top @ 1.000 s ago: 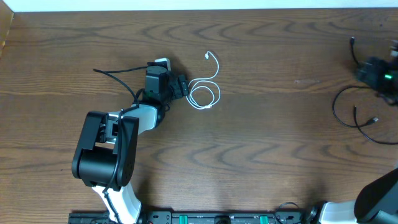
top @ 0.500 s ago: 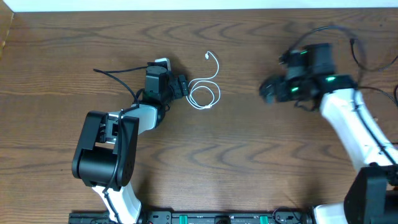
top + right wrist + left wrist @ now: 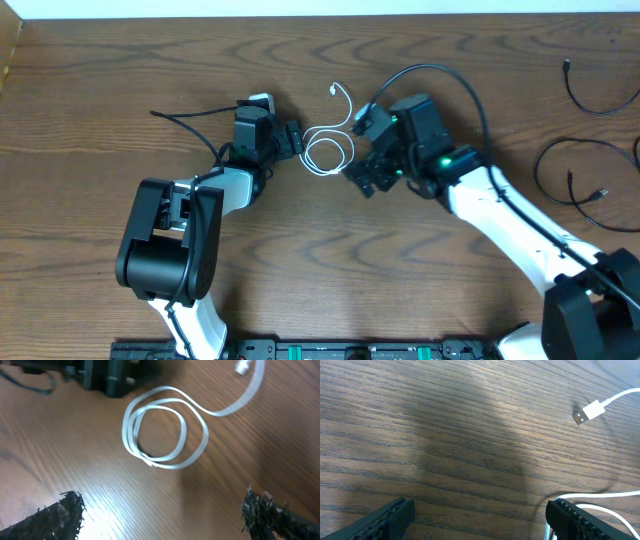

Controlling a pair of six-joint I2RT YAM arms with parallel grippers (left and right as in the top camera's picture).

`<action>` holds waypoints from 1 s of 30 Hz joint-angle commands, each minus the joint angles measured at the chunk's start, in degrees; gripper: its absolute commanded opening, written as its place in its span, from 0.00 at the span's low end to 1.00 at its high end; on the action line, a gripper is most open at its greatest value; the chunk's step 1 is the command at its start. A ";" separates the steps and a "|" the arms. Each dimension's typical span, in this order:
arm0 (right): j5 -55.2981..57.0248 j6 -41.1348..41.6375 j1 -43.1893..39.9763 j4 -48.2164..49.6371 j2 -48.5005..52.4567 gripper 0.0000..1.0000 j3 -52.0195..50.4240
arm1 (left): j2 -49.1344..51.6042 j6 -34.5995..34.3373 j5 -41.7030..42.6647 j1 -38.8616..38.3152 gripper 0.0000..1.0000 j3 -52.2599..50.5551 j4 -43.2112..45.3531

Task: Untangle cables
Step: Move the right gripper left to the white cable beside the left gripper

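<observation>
The left claw (image 3: 480, 519) is spread wide and holds nothing, low over the counter (image 3: 100, 80), with the coiled white cable (image 3: 216, 411) just beside one finger. The right claw (image 3: 167, 510) hangs released above that coil. The black cables (image 3: 585, 200) lie well apart, toward the counter's right edge.

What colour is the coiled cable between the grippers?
White cable, clearest from the right wrist.

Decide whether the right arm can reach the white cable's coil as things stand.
Probably yes: the right gripper, fingers open, faces the white cable with only bare table between.
</observation>
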 commanded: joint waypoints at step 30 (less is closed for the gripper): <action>1.18 -9.33 10.38 16.52 18.97 0.86 -0.39 | 0.22 0.09 0.92 0.20 0.89 -0.13 -1.07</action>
